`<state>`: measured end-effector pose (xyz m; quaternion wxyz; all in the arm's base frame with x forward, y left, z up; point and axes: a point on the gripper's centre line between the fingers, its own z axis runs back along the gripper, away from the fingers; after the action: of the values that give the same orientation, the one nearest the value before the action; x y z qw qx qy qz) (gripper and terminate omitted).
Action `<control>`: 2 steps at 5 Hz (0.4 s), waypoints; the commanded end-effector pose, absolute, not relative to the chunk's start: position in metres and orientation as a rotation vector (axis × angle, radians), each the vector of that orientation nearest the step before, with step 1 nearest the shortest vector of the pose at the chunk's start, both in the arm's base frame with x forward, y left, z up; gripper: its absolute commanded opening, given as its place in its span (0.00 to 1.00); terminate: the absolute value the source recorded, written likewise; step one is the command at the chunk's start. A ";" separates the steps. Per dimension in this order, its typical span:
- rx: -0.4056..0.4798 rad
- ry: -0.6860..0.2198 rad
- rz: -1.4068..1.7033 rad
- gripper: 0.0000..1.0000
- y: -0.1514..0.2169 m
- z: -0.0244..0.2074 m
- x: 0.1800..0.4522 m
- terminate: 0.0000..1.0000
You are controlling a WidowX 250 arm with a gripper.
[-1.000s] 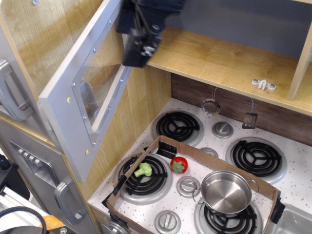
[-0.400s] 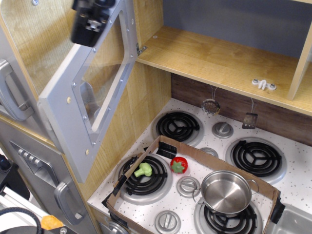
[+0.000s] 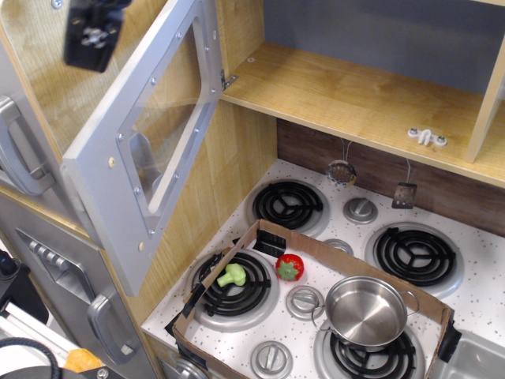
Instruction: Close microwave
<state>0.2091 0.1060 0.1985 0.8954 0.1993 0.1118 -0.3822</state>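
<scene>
The microwave's silver-grey door [image 3: 99,185] with its clear window [image 3: 162,134] stands swung wide open to the left, hinged at its upper right. The light wood interior [image 3: 347,91] is exposed. My gripper [image 3: 91,35] is a dark, blurred block at the top left, to the left of the door's upper edge and apart from it. Its fingers do not show clearly, so open or shut is unclear. The door's handle is hidden behind the door.
Grey cabinet doors with curved handles [image 3: 20,150] [image 3: 110,328] stand at the left. Below is a stove top with a cardboard tray [image 3: 316,251] holding a steel pot [image 3: 367,309], a red strawberry [image 3: 289,267] and a green broccoli [image 3: 231,275]. Small utensils [image 3: 342,170] hang on the back wall.
My gripper has moved left, from beside the door's top right edge, across the door top, to the upper left corner. The door has stayed at the same angle.
</scene>
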 end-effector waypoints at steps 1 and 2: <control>0.398 0.210 -0.788 1.00 0.126 0.191 0.214 0.00; 0.386 0.191 -0.769 1.00 0.126 0.181 0.207 0.00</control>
<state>0.1982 0.1273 0.1657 0.9048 0.1729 0.1053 -0.3747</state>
